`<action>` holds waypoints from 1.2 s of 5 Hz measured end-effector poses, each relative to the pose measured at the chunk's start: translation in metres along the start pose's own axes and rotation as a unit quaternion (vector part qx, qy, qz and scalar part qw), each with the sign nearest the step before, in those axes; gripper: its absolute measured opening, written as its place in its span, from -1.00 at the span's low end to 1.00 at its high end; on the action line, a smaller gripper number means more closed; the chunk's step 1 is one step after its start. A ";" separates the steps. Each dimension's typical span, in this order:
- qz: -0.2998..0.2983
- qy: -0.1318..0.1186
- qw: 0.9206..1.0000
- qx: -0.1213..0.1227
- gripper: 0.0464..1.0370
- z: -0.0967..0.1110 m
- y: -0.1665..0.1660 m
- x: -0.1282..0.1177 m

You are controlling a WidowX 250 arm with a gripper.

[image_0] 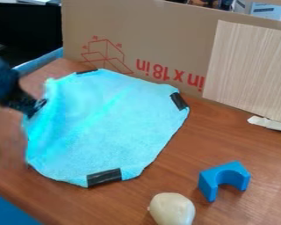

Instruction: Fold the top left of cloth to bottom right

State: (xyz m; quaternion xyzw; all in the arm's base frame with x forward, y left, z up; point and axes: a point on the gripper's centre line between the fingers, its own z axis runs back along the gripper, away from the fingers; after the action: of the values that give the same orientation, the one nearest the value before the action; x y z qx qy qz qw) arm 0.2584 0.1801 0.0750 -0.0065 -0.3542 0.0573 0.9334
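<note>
The cloth (pixel 107 127) runs longest from lower left to upper right, cardboard (pixel 149 37) behind, its left edge at my fingers (pixel 37 108), whose opening and hold I can't tell.

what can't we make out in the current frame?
Camera view:
- gripper: blurred, grip on cloth unclear
- arm: cut off by left edge
- pale rounded object: base cut off by bottom edge
- tabletop under cloth: hidden by cloth

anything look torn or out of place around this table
A pale strip below the wood-grain panel looks torn; red print on the cardboard is upside down. The turquoise cloth looks rumpled near the gripper.
</note>
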 end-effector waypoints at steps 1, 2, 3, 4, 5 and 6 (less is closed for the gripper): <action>0.006 0.009 1.000 0.009 -0.99 -0.012 -0.020 0.023; 0.005 0.027 0.999 0.028 -0.99 -0.037 -0.048 0.042; 0.014 0.040 0.999 0.030 -0.99 -0.056 -0.073 0.050; 0.017 0.046 0.998 0.029 -0.99 -0.068 -0.097 0.057; 0.024 0.039 0.999 0.030 -0.99 -0.075 -0.124 0.068; 0.029 0.032 0.998 0.035 -0.99 -0.086 -0.146 0.080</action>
State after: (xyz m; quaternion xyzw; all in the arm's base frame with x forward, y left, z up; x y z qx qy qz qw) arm 0.3894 0.0465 0.0709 0.0140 -0.3212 0.0961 0.9420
